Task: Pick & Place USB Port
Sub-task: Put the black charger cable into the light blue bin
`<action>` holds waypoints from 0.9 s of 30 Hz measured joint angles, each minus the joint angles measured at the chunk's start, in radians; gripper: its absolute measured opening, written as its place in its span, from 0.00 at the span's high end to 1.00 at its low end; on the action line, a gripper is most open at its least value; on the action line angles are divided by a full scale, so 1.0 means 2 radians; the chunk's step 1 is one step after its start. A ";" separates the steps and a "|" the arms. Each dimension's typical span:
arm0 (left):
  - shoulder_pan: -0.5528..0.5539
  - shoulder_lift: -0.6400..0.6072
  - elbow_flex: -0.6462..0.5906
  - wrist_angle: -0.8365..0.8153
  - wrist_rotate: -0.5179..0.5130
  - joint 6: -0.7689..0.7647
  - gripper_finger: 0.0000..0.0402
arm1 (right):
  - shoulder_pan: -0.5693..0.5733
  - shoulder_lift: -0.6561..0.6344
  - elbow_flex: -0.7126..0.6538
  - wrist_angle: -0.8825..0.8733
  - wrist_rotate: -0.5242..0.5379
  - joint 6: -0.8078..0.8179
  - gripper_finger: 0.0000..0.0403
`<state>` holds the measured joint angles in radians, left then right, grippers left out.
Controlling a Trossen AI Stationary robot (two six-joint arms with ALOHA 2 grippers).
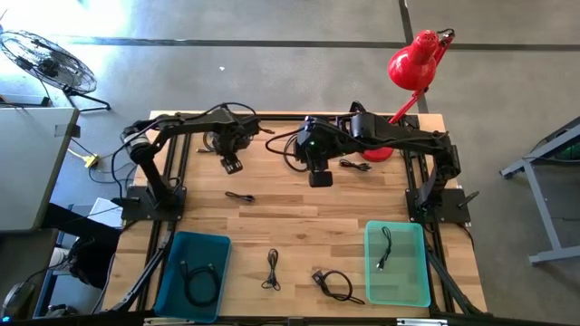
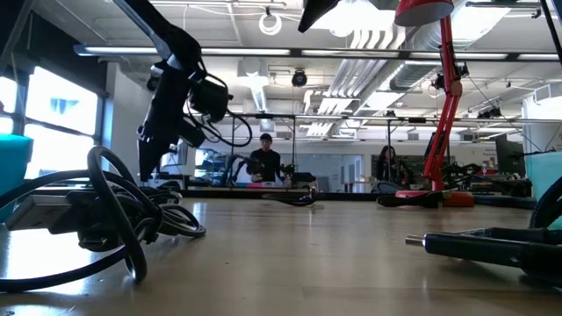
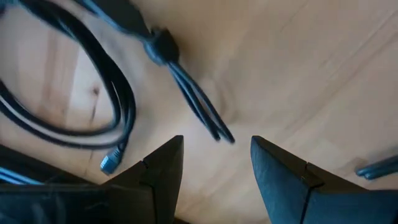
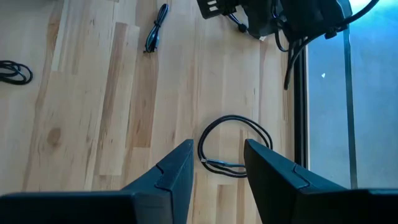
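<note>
Less than half sorted by the look of it: one cable in the blue bin (image 1: 193, 272), one in the green bin (image 1: 396, 264), several cables loose on the table (image 1: 299, 226), left gripper (image 3: 216, 163) and right gripper (image 4: 217, 163) both spread and empty, upper centre.

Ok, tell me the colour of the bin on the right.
Translucent green bin, clearest in the high view.

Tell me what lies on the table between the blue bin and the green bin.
High view: between the blue bin and the green bin lie a small bundled cable and a looped cable on bare wood.
</note>
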<state>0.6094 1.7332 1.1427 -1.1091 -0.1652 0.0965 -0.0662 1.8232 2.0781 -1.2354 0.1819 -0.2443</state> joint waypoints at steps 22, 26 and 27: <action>0.001 0.020 0.000 0.029 0.031 0.002 0.55 | -0.003 0.000 0.000 0.003 -0.011 0.000 0.67; 0.000 0.043 0.000 0.029 0.035 0.000 0.55 | -0.003 0.000 0.000 0.003 -0.020 0.003 0.67; 0.000 0.048 0.000 0.030 0.035 0.000 0.55 | -0.003 0.000 0.000 0.003 -0.020 0.004 0.67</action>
<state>0.6088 1.8284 1.1435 -1.0491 -0.0948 0.0971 -0.0723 1.8233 2.0781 -1.2293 0.1421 -0.2363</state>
